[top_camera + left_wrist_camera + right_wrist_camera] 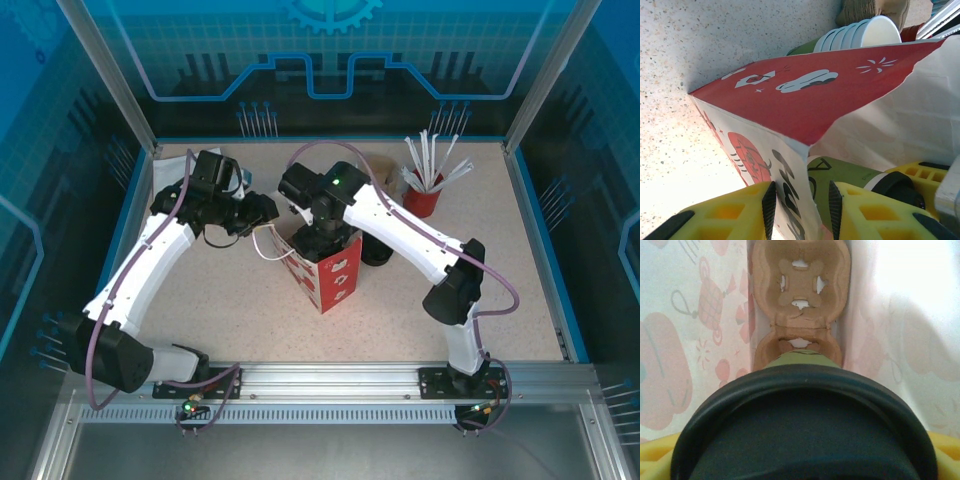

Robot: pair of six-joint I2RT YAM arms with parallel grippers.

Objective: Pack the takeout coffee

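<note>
black-lidded cup (800,430) clamped in right claw (322,238); left claw (800,205) astride bag edge (801,145)

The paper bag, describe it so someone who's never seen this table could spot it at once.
In the middle of the speckled table, where both arms meet, the paper bag stands upright and open, the right gripper holding a coffee cup inside. Unlike the round red straw cup, it is boxy, red and white.

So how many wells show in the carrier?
2: an empty far well, and a near well partly behind the lidded cup, which may hide more.
</note>
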